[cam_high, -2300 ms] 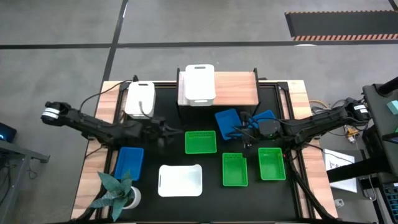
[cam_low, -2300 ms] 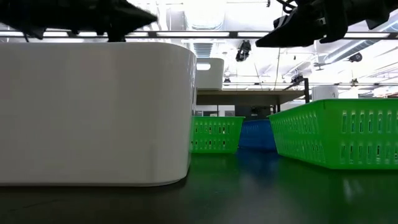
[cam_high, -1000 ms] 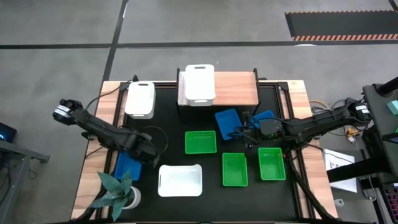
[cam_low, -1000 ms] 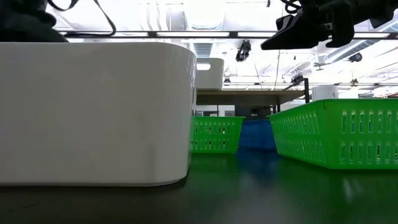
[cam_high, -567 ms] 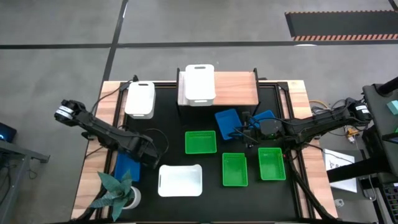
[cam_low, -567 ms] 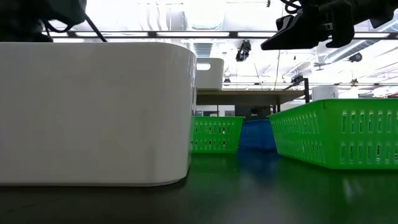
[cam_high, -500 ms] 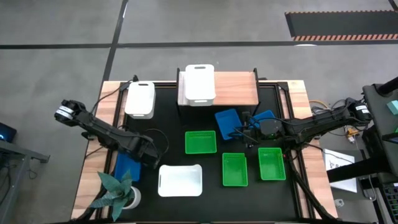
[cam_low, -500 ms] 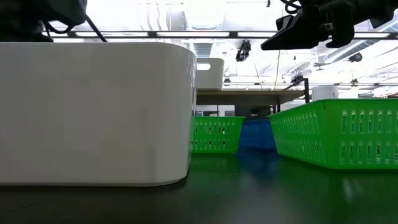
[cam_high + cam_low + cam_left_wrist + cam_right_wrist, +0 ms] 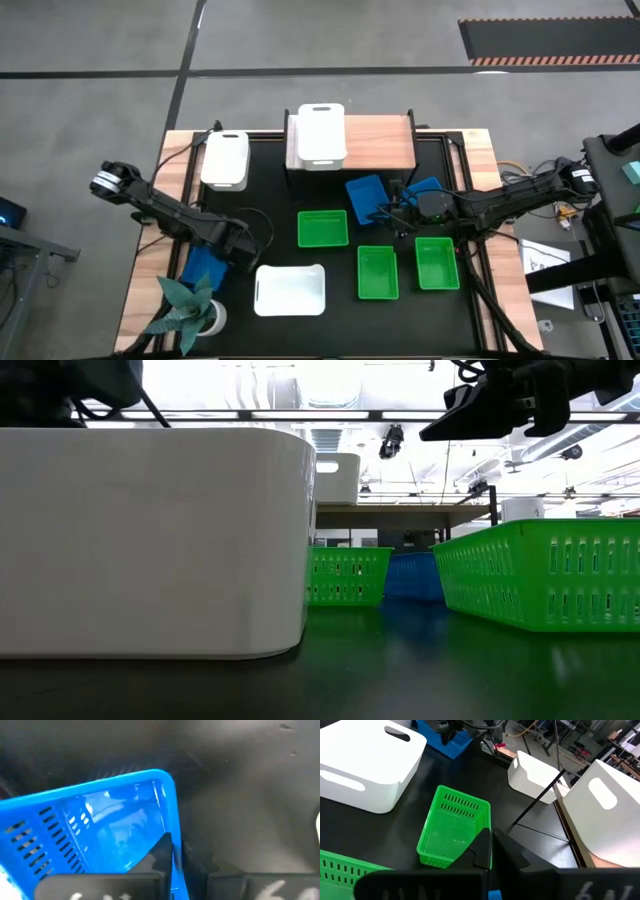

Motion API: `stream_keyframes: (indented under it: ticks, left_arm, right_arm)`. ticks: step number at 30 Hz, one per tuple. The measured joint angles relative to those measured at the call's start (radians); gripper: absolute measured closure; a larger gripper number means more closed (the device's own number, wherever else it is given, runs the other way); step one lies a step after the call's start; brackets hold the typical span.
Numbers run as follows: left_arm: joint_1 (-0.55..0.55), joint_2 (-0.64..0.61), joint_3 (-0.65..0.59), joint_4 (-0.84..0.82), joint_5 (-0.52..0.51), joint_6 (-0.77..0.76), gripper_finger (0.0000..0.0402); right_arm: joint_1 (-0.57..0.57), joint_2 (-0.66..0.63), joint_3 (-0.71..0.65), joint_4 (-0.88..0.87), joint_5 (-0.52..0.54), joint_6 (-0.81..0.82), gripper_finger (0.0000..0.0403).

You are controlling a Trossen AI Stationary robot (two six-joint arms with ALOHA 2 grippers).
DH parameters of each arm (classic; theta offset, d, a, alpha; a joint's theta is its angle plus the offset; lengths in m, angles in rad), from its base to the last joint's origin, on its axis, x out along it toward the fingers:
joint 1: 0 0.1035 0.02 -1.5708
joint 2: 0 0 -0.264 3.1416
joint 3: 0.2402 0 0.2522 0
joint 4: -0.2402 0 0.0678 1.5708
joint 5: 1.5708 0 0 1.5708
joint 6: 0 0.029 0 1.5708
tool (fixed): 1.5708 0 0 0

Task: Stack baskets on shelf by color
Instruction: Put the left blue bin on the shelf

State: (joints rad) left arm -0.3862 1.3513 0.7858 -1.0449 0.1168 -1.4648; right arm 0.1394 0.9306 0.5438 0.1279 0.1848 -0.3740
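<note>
The left gripper (image 9: 240,255) is pinching the far-right-corner rim of the blue basket (image 9: 205,266), one of its fingers (image 9: 162,851) inside the wall; that basket is sitting at the worktop's (image 9: 270,200) left front, long axis running toward the shelf (image 9: 380,140) far behind it. The right gripper (image 9: 392,215), pressed together, is hovering by the other blue baskets.

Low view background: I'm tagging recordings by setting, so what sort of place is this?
Probably a robotics lab or workshop: ceiling lights in rows behind the table, other workbenches with cables, and a hazard-striped floor mat.
</note>
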Motion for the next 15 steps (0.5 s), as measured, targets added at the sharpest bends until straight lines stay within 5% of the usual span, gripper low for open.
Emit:
stream_keyframes:
  ticks: [4,15]
  left_arm:
    - [0.000,0.007,0.026,-0.004,-0.003,0.124,0.0398]
    - [-0.002,0.005,0.350,-0.163,-0.044,1.008,0.0401]
  right_arm:
    - [0.000,0.000,0.000,-0.019,0.000,0.010,0.0394]
    - [-0.001,0.000,0.005,0.018,-0.023,0.084,0.0370]
